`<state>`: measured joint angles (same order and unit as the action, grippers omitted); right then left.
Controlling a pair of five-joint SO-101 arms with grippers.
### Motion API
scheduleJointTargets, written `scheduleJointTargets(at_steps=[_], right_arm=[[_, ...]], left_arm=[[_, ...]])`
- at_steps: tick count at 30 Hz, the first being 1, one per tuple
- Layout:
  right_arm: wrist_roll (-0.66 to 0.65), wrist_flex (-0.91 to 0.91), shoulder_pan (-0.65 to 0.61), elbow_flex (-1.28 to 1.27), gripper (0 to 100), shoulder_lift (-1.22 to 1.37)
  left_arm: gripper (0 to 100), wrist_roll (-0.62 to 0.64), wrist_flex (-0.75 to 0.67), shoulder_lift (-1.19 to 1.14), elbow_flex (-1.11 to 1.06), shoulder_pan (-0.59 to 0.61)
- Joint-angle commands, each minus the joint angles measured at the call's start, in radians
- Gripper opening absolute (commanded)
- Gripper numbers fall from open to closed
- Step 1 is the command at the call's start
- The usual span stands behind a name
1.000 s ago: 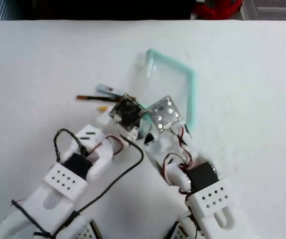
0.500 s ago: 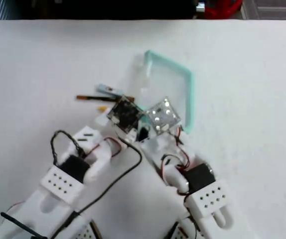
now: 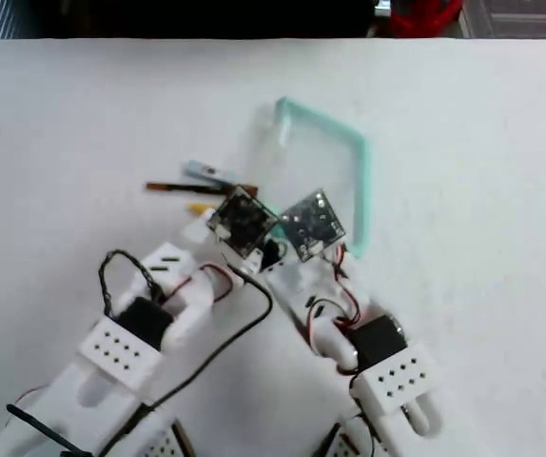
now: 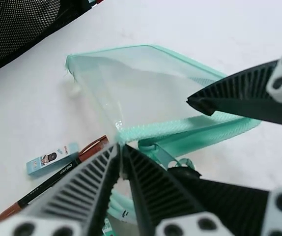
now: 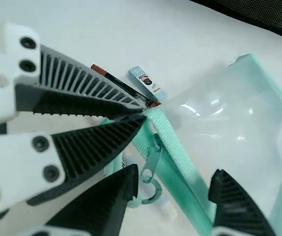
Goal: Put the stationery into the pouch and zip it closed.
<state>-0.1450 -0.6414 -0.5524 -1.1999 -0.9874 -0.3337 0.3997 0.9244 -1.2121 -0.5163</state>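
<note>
At table (image 3: 463, 286) centre | left jaws clamped on pouch (image 4: 146, 93) mouth, right jaws spread | pen (image 4: 47, 184), small blue box (image 4: 52, 158) outside; zip open

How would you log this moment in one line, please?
left hand: shut on pouch edge | right hand: open over zipper pull | pen and small box: on table, outside pouch

Slight leftward shift of pouch (image 3: 321, 157)
</note>
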Motion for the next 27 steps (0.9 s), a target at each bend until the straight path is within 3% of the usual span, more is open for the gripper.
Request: scheduleJointTargets(at_steps=[1, 6, 10, 15, 22, 27], right_arm=[[0.005, 0.036, -0.027, -0.046, 23.8, 0.068], [0.005, 0.041, -0.051, -0.057, 23.7, 0.07], [0.006, 0.045, -0.053, -0.071, 23.4, 0.116], [0.005, 0.044, -0.076, -0.052, 15.2, 0.196], [0.0, 0.008, -0.081, -0.048, 15.3, 0.203], [-0.063, 0.004, -0.082, -0.048, 2.4, 0.203]], left_arm=[[2, -0.018, 0.025, 0.053, 0.031, -0.041], [2, -0.02, 0.094, 0.116, 0.038, -0.045], [2, -0.021, 0.094, 0.163, 0.011, -0.045], [2, -0.086, 0.095, 0.193, 0.006, -0.045], [2, -0.104, 0.097, 0.199, 0.008, -0.044], [2, -0.106, 0.094, 0.2, 0.014, -0.044]])
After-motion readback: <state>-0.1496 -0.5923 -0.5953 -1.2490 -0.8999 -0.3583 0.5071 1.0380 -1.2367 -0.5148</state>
